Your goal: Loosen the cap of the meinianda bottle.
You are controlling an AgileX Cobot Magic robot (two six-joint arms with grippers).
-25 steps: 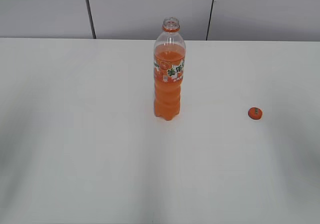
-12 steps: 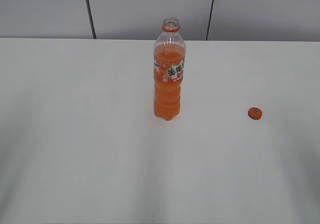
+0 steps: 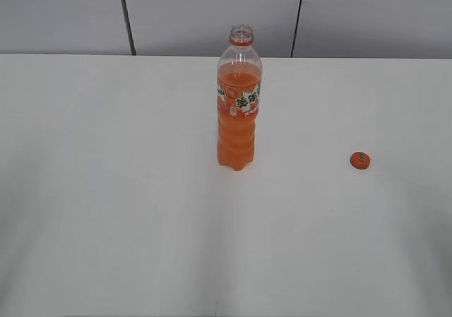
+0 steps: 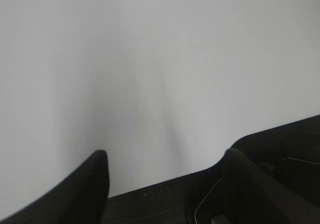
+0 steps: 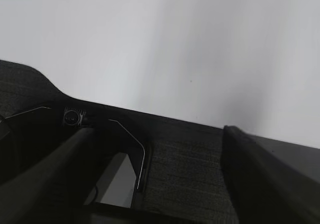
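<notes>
The meinianda bottle point(image 3: 239, 105) stands upright near the middle of the white table point(image 3: 106, 190) in the exterior view, its neck open with no cap on it. The orange cap point(image 3: 360, 160) lies flat on the table to the right of the bottle, well apart from it. Neither arm shows in the exterior view. In the left wrist view the left gripper point(image 4: 165, 156) is open and empty over the table's near edge. In the right wrist view the right gripper point(image 5: 157, 131) is open and empty, also over the near edge. Neither wrist view shows the bottle or the cap.
A grey panelled wall point(image 3: 212, 13) runs behind the table's far edge. A dark surface point(image 5: 195, 174) lies below the table's near edge in the right wrist view, and it also shows in the left wrist view point(image 4: 160, 199).
The bottle and cap have not moved. The faint shadows at the table's left and right edges have faded a little.
</notes>
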